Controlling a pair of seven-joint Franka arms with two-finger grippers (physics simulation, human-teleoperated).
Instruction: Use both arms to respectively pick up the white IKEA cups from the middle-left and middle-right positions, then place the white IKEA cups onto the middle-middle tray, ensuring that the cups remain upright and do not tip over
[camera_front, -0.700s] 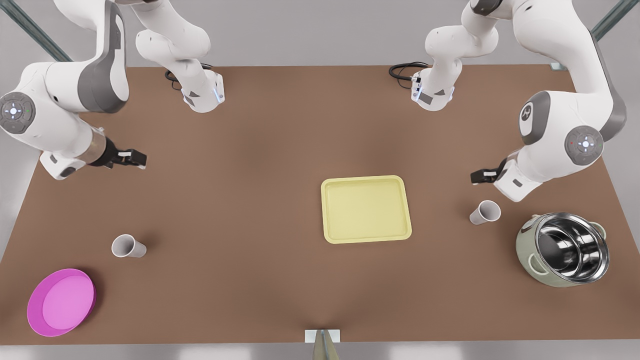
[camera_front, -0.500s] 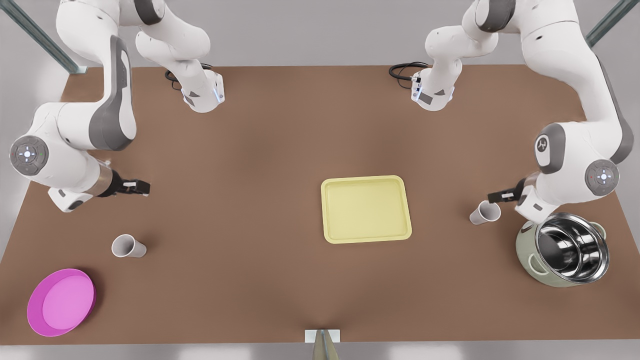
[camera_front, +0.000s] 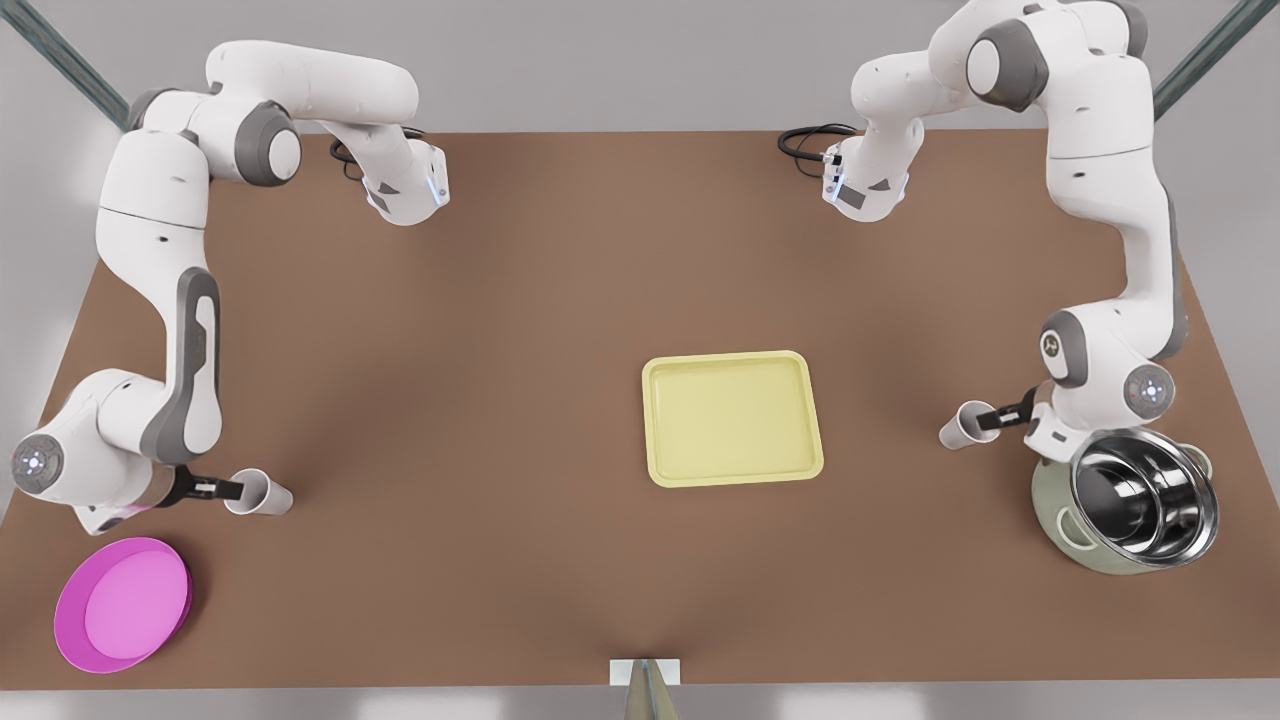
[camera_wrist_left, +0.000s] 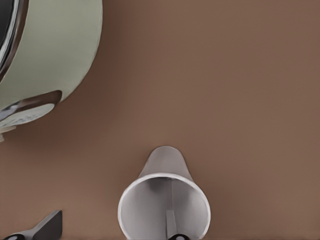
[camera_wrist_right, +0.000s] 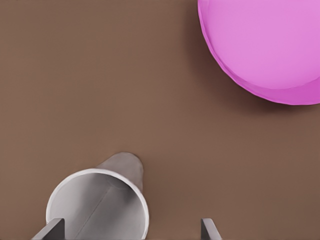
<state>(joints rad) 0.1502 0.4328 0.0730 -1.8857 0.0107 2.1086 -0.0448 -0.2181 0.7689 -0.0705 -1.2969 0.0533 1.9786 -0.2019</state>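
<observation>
We see the left gripper (camera_front: 990, 416) open at the rim of the cup (camera_front: 965, 426) beside the steel pot (camera_front: 1135, 500). The right gripper (camera_front: 228, 489) is open at the other cup (camera_front: 260, 493) near the pink plate (camera_front: 122, 603). The tray (camera_front: 732, 417) sits mid-table. No readable labels.

Left tool (camera_front: 985, 419) low, fingers spread; right tool (camera_front: 232, 489) low, fingers spread.

Glossy steel pot (camera_front: 1140, 500), matt table (camera_front: 560, 300)

2 white cups (camera_front: 258, 493) (camera_front: 966, 425) upright on table, pale-yellow tray (camera_front: 732, 417) between, bare
</observation>
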